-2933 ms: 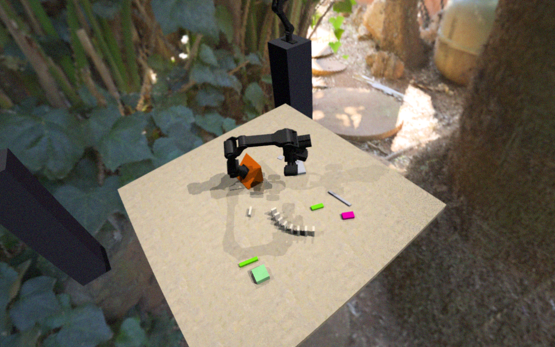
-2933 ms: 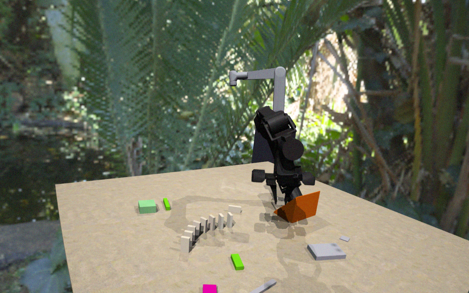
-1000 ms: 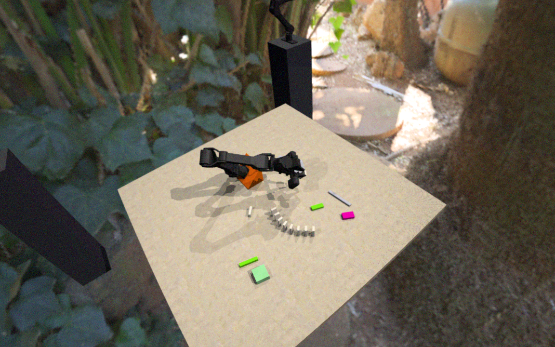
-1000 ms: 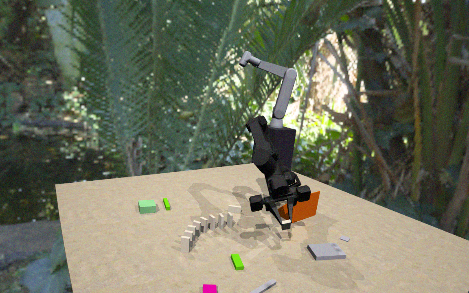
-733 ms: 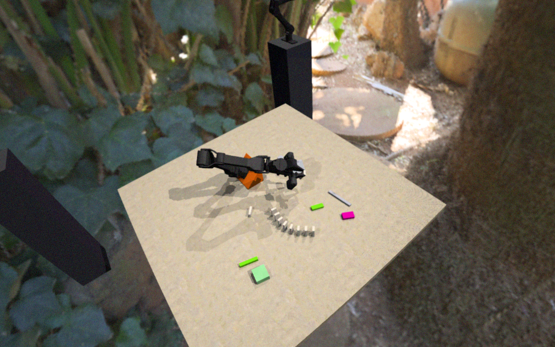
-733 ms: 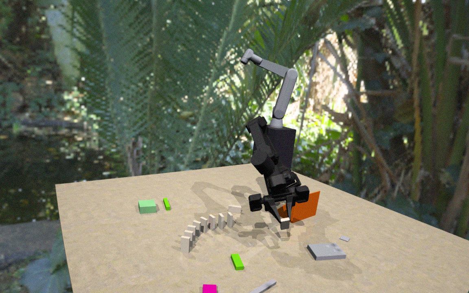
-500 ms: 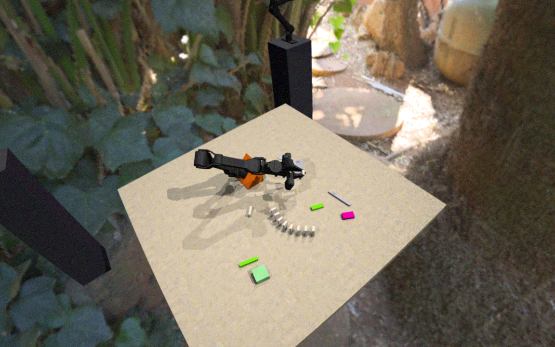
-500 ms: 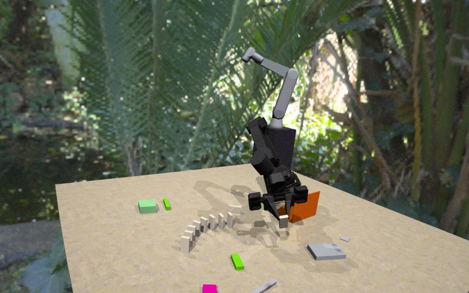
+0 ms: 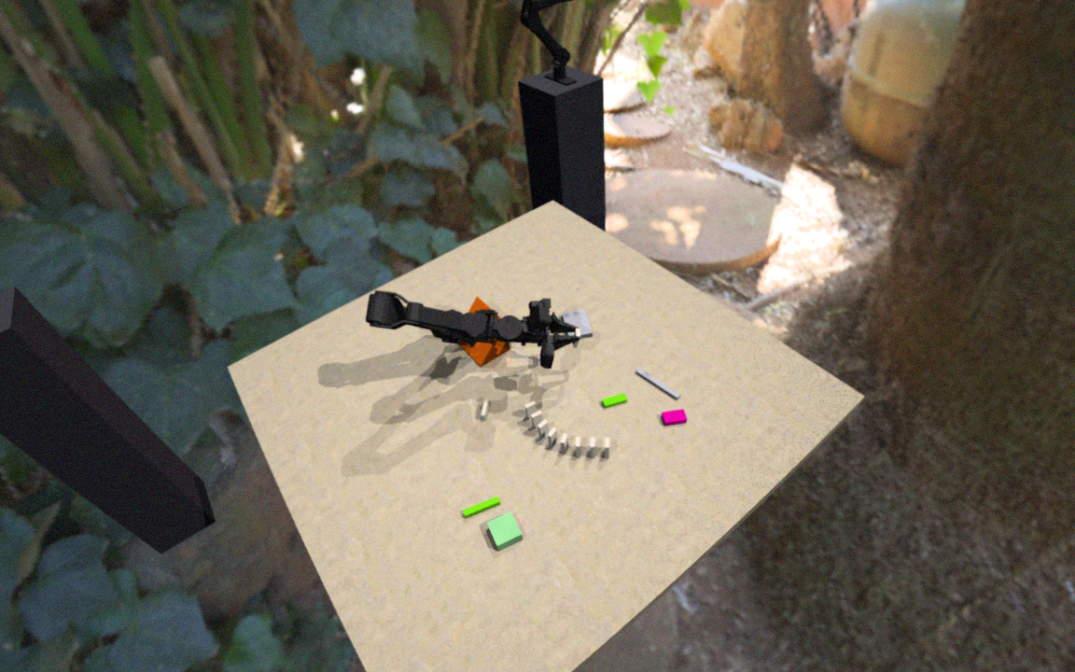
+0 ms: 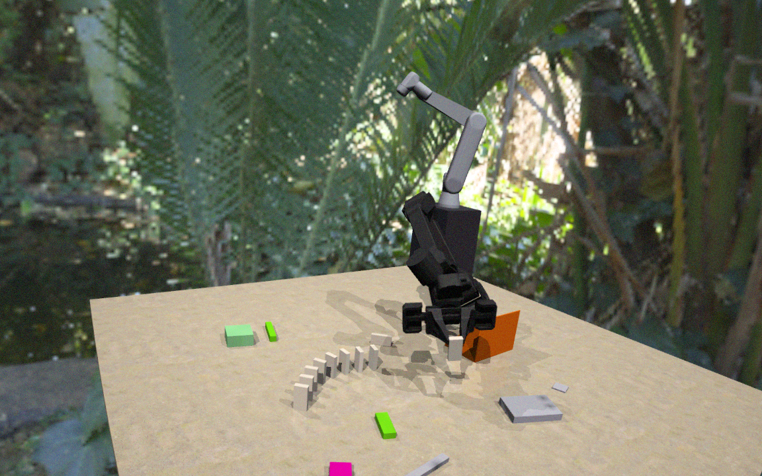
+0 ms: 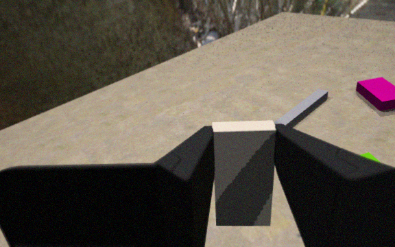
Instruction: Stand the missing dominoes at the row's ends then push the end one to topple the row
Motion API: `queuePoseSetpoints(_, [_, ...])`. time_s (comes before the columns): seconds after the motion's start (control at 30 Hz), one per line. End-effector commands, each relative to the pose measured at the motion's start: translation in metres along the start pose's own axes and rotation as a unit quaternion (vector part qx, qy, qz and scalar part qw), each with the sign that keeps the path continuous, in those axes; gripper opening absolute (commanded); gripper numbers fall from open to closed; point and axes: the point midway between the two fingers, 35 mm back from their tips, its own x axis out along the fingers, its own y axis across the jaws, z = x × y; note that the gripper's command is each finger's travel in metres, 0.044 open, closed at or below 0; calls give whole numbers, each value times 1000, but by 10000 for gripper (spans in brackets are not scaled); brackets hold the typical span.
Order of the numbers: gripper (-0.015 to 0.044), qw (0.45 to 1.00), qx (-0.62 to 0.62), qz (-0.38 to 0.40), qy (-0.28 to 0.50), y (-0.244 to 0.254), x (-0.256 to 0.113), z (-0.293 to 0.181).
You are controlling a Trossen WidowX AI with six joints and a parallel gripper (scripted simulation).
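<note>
My gripper [image 9: 577, 332] [image 10: 454, 338] [image 11: 241, 134] is shut on a cream domino [image 10: 454, 349] [image 11: 244, 178]. The domino hangs upright above the table, with its top edge level with the fingertips in the wrist view. A curved row of several standing dominoes [image 9: 564, 442] [image 10: 344, 361] is left of the gripper in the exterior view and apart from it. Another domino [image 9: 483, 409] [image 10: 381, 339] lies on its side beyond the row's far end in the exterior view. The row is out of the wrist view.
An orange panel [image 10: 502, 337] stands by the arm. A grey slab [image 10: 530, 411] lies right of the gripper. A lime brick [image 9: 614, 399] [image 10: 385, 424], a grey bar [image 9: 657, 384] [image 11: 304, 107] and a magenta block [image 9: 673, 415] [image 11: 382, 90] lie in front of the row. A green block [image 9: 505, 530] [image 10: 239, 335] is farther off.
</note>
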Motion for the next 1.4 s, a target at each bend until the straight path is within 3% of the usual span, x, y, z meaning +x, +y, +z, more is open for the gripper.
queuePoseSetpoints(0.0, [107,999,-17,-10,-32,1,-11,-1])
queuePoseSetpoints(0.37, [107,992,-58,-43,-103,2,-40,2])
queuePoseSetpoints(1.37, [107,992,-64,-40,-100,-5,-31,-16])
